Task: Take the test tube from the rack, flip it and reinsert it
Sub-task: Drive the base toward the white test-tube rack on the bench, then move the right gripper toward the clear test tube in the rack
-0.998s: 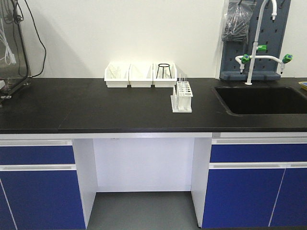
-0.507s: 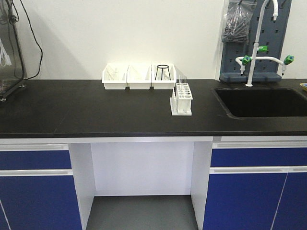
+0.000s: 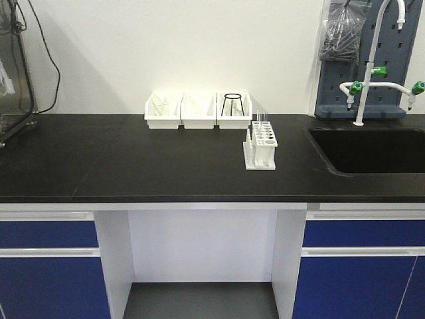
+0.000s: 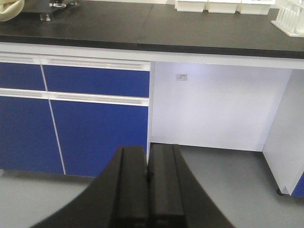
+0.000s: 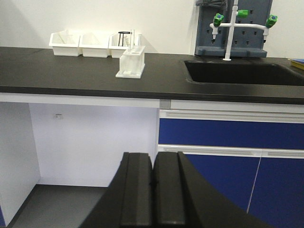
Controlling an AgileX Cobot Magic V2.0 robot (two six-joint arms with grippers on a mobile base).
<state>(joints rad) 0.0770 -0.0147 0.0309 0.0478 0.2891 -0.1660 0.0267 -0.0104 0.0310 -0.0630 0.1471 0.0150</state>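
The small white rack point(image 3: 261, 145) stands on the black counter point(image 3: 133, 159), right of centre, with clear test tubes point(image 3: 261, 118) upright at its far end. It also shows in the right wrist view point(image 5: 131, 61) and, cut off, at the top right corner of the left wrist view point(image 4: 289, 19). My left gripper point(image 4: 147, 151) is shut and empty, low in front of the blue cabinets. My right gripper point(image 5: 153, 157) is shut and empty, low below the counter edge. Neither gripper shows in the front view.
Three white storage bins point(image 3: 198, 111) line the wall behind the rack; the right one holds a black wire stand point(image 3: 233, 105). A black sink point(image 3: 372, 149) with a white tap point(image 3: 366, 80) lies right. Glass equipment point(image 3: 14, 66) stands far left. A knee gap point(image 3: 199, 249) opens below.
The front view has shifted: the rack and bins now appear slightly further right and lower, and the sink sits nearer the right edge. Nothing on the counter has moved.
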